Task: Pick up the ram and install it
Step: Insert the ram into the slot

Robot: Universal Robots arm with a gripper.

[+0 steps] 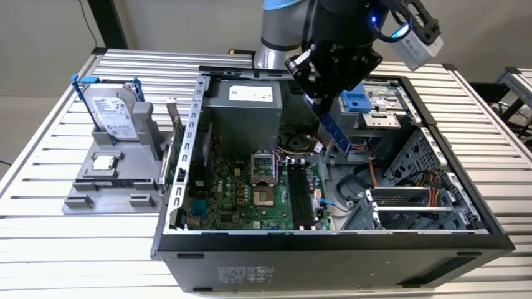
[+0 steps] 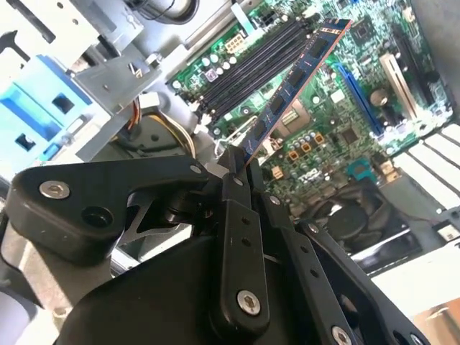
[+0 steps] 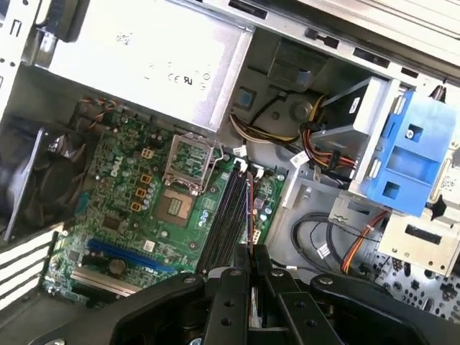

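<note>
While the gripper (image 1: 321, 104) is clamping the ram (image 1: 334, 132) by one end, the stick is hanging slanted above the memory slots (image 1: 301, 196) in the open case (image 1: 332, 241). Installing is likely calling for squaring its edge to a slot. A grey holder (image 1: 108, 185) alongside is carrying the hard drive (image 1: 112, 115) and processor chip (image 1: 103, 163).

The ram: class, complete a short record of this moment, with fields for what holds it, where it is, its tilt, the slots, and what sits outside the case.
Holder: gripper, shut on one end of the ram
Position: above the motherboard inside the open case, not seated in a slot
Tilt: slanted in the exterior view, free end lowest
Memory slots: black, side by side, appear empty
Outside the case: hard drive upright on a grey stand, at the exterior view's left
</note>
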